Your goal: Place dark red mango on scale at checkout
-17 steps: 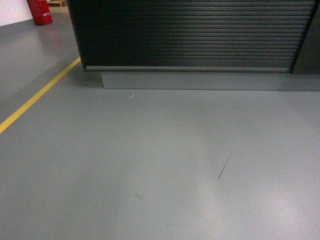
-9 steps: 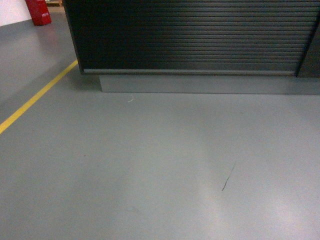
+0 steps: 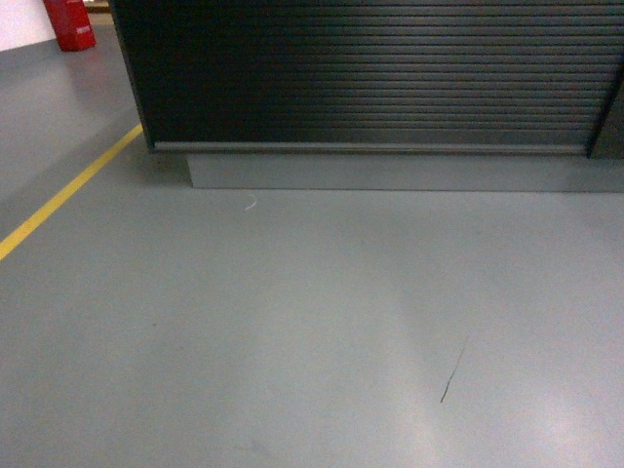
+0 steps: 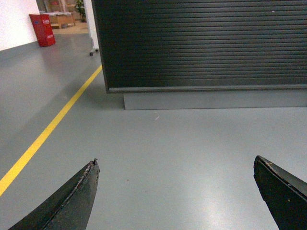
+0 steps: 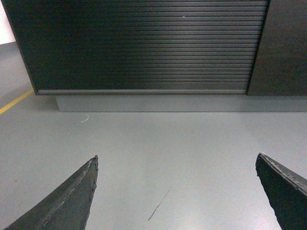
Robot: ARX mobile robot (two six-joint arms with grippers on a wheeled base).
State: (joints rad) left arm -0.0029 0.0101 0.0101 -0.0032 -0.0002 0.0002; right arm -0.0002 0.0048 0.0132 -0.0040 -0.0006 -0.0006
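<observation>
In front of the robot: ribbed dark front panel of the checkout, seen low down, with its grey plinth meeting the grey floor. Head view slants down, so only the base shows; the top surface is out of frame. No dark red mango and no scale in any view (both presumably up on the surface or elsewhere, cannot tell).

Left gripper spread wide, nothing between the fingers, just floor. Right gripper same: wide, empty. Both point forward and low toward the checkout, a carried travel pose rather than a reach, likely because the base is driving, not manipulating.

Yellow floor line runs diagonally at left, red object in the far left corner. Thin dark scuff mark on floor at right.

Judgement: early stage, approach only; mango not picked, nothing on the scale. The next move calls for finding the fruit, since neither gripper holds it.
</observation>
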